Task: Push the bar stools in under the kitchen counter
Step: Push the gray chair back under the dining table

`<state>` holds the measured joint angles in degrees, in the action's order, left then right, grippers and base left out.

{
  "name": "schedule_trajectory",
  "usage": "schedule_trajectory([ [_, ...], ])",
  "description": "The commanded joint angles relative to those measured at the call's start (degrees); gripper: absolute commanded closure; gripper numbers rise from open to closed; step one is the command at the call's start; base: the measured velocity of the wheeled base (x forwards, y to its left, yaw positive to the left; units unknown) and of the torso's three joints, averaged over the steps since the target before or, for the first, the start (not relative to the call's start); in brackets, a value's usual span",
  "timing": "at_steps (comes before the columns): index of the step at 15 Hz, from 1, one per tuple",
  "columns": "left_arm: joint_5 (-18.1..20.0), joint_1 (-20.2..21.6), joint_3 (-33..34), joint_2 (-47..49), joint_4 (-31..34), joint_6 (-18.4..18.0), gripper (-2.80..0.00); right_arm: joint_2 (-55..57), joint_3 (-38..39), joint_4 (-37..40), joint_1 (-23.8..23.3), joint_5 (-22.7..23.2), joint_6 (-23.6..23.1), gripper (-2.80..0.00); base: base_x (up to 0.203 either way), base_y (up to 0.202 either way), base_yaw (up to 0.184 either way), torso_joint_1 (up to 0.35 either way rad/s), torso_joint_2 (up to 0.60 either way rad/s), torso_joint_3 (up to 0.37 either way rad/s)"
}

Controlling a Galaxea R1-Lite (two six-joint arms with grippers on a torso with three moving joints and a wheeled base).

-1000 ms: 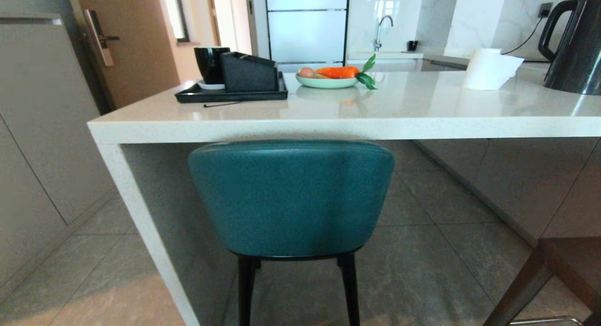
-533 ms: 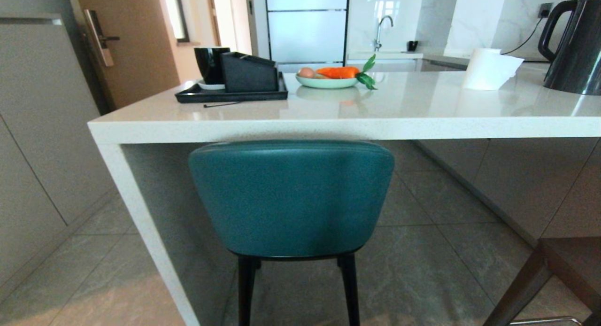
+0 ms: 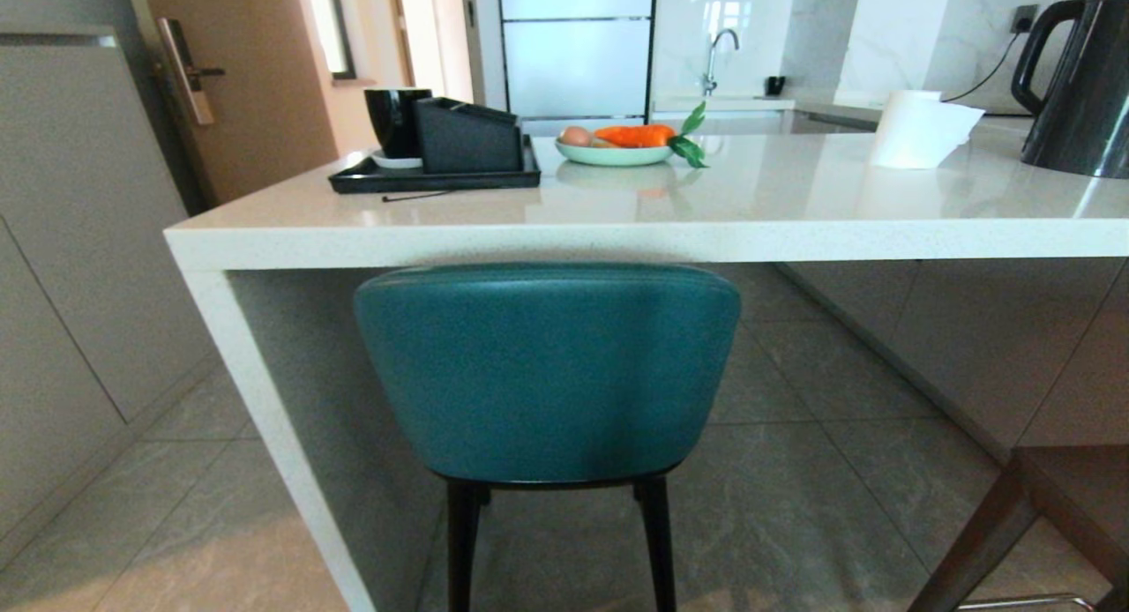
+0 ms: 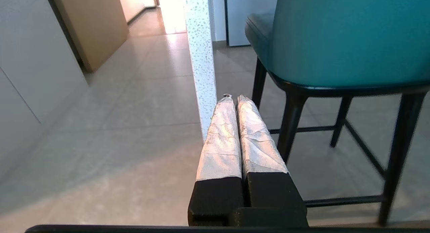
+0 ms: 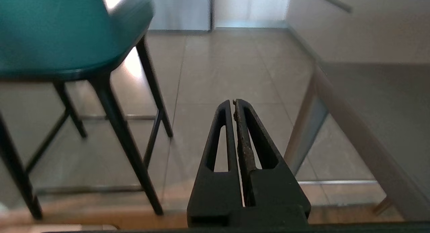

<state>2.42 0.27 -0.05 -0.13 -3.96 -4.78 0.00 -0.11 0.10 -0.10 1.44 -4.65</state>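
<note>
Bench: the long glossy off-white stone-look kitchen counter (image 3: 617,228) runs across the head view, its white speckled panel leg (image 3: 265,418) at the left end.
Teal stool: the teal leather bar stool with curved rounded backrest and thin black legs (image 3: 547,369) stands just right of that leg, its backrest top level with the bench's thick edge; it looks tucked in, or nearly so.
Second stool: at the lower right corner only a dark brown seat edge and angled leg of another stool (image 3: 1032,515) show, out from under the bench.
Step in hand: I judge the teal stool done and the other stool the one left to push.
Next move: it likely calls for turning toward the right-hand stool, setting the fingers against its back and driving it squarely under the slab.
Left gripper: the left gripper (image 4: 235,99) hangs low beside the panel leg, its tape-wrapped fingers pressed together, holding nothing.
Right gripper: the right gripper (image 5: 234,103) hangs low between the two stools, fingers together, empty.
Head view only: the bench top; neither arm.
Wrist views only: both grippers, the teal stool's footrest rails.
</note>
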Motion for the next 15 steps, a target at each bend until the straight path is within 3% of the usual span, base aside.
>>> schedule_trajectory([
  [1,0.1,0.0,0.3,0.1,1.3,-1.6,0.0,0.1,0.2,0.3,0.0,0.5,-0.9,0.0,0.0,0.0,0.0,0.0,0.0,0.0],
  [2,-0.3,-0.1,0.0,0.1,5.1,-2.0,0.0,0.1,0.2,0.3,0.0,0.1,0.3,0.0,0.0,0.0,0.0,0.0,0.0,0.0],
  [4,-1.4,0.0,0.1,0.0,4.2,-0.9,0.0,0.1,0.4,-0.6,0.0,-1.6,5.2,0.0,0.0,0.0,0.0,0.0,0.0,0.0],
  [5,-1.6,-0.1,0.2,0.0,4.0,-0.3,0.0,0.1,0.4,-0.7,0.0,-1.7,5.4,0.0,0.0,0.0,0.0,0.0,0.0,0.0],
  [7,-2.8,-0.1,0.1,0.0,4.0,4.6,0.0,0.1,0.4,-0.7,0.0,-1.7,5.3,0.0,0.0,0.0,0.0,0.0,0.0,0.0],
  [15,-2.8,-0.2,0.2,0.0,3.3,4.8,0.0,0.1,0.4,-0.7,0.1,-1.7,5.4,0.0,0.0,0.0,0.0,0.0,0.0,0.0],
])
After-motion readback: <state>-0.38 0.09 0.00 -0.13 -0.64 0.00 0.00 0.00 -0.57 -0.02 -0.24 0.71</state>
